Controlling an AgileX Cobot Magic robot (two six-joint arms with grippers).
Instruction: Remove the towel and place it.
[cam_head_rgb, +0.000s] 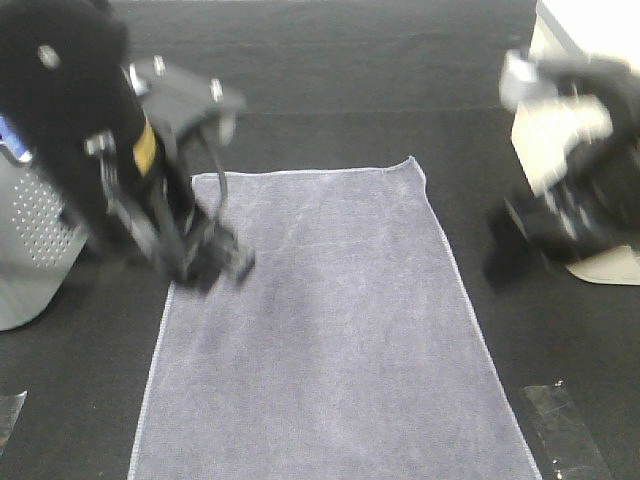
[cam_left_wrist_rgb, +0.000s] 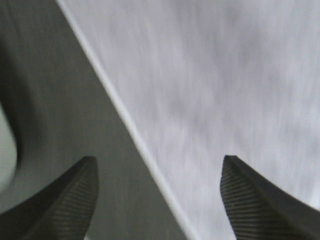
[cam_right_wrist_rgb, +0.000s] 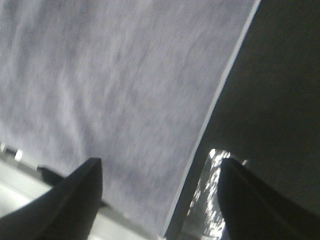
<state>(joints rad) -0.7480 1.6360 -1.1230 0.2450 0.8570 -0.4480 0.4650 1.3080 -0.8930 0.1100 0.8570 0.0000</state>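
Observation:
The slate-grey towel (cam_head_rgb: 330, 330) lies spread flat on the black tabletop, its long side running toward the front edge. My left gripper (cam_head_rgb: 215, 262) hovers over the towel's left hem, blurred by motion. In the left wrist view that gripper (cam_left_wrist_rgb: 157, 200) is open, with the towel (cam_left_wrist_rgb: 215, 90) and its pale hem below the gap and nothing held. My right gripper (cam_head_rgb: 515, 240) hangs to the right of the towel over bare table. The right wrist view shows that gripper (cam_right_wrist_rgb: 160, 200) open, above the towel (cam_right_wrist_rgb: 110, 80) and its hem.
A grey perforated basket (cam_head_rgb: 30, 250) stands at the left edge. A white container (cam_head_rgb: 590, 40) sits at the back right behind the right arm. Clear plastic scraps (cam_head_rgb: 565, 430) lie near the front left and right corners, one scrap (cam_right_wrist_rgb: 210, 200) beside the hem.

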